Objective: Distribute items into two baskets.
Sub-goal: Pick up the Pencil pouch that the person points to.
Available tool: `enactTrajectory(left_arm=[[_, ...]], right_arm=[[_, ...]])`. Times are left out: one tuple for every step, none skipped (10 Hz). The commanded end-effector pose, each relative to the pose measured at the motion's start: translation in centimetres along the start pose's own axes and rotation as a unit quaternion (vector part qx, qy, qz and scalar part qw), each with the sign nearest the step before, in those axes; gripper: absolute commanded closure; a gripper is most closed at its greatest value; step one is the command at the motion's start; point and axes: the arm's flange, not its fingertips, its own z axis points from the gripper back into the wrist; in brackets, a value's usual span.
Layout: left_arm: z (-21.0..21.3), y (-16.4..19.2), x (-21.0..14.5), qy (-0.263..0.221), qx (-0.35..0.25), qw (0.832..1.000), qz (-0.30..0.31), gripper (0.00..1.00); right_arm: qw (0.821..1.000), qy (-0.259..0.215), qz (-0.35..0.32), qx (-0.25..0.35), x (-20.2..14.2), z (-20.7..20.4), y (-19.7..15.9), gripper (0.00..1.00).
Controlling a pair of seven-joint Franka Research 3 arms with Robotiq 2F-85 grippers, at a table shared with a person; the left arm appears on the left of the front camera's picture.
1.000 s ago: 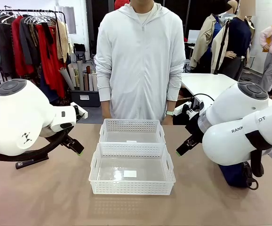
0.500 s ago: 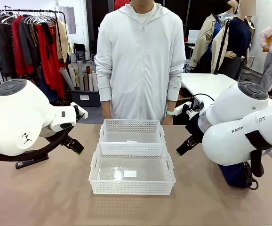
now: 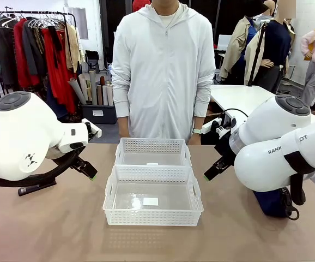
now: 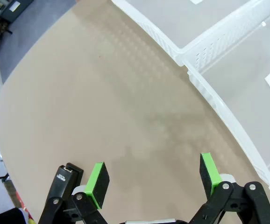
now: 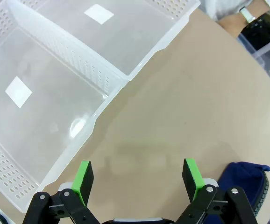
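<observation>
Two baskets: white plastic with lattice-holed walls, touching end to end in the middle of the table. The larger basket (image 3: 152, 217) is nearer me and has a white label on its floor. The smaller basket (image 3: 153, 145) sits beyond it, in front of the person (image 3: 163, 65).
Pouch: a dark navy soft pouch (image 5: 241, 179) with a zip along one edge. It lies on the table at my right, partly behind my right arm.
Stapler: a low black stapler (image 3: 36, 189) lies on the table beneath my left arm, in shadow, so its details are hard to read.
Left claw: my left gripper (image 4: 153, 175) is spread wide and grips nothing. It hangs over tabletop just beside the larger basket's side wall.
Right claw: my right gripper (image 5: 137, 173) is also spread wide and grips nothing. The larger basket's corner is near one finger and the pouch is close to the other.
Edges and room: open tan table (image 3: 65, 229) lies on both sides of the baskets and in front of them. The table's rounded edge curves away past my left claw.
</observation>
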Motion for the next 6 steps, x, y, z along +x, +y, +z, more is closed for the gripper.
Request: enactTrajectory(left_arm=[[0.6, 0.4, 0.1, -0.007, 0.000, 1.000, 0.007, 0.00], [1.1, 0.7, 0.2, -0.009, -0.001, 1.000, 0.010, 0.00], [1.5, 1.0, 0.4, -0.012, 0.002, 1.000, 0.011, 0.00], [1.9, 1.2, 0.6, -0.012, 0.002, 1.000, 0.010, 0.00], [2.4, 1.5, 0.7, -0.011, 0.002, 1.000, 0.011, 0.00], [3.4, 2.1, 0.9, -0.008, -0.002, 1.000, 0.009, 0.00]], right_arm=[[1.000, 0.003, -0.002, -0.001, 0.2, 0.4, -0.4, 0.00], [1.000, 0.000, -0.009, 0.000, 0.4, 1.0, -0.9, 0.00], [1.000, -0.004, -0.015, -0.002, 0.5, 1.6, -1.4, 0.00], [1.000, -0.007, -0.019, -0.003, 0.6, 2.2, -1.7, 0.00], [1.000, -0.010, -0.021, -0.006, 0.7, 2.7, -2.0, 0.00], [1.000, -0.013, -0.028, 0.001, 0.8, 3.7, -2.7, 0.00]])
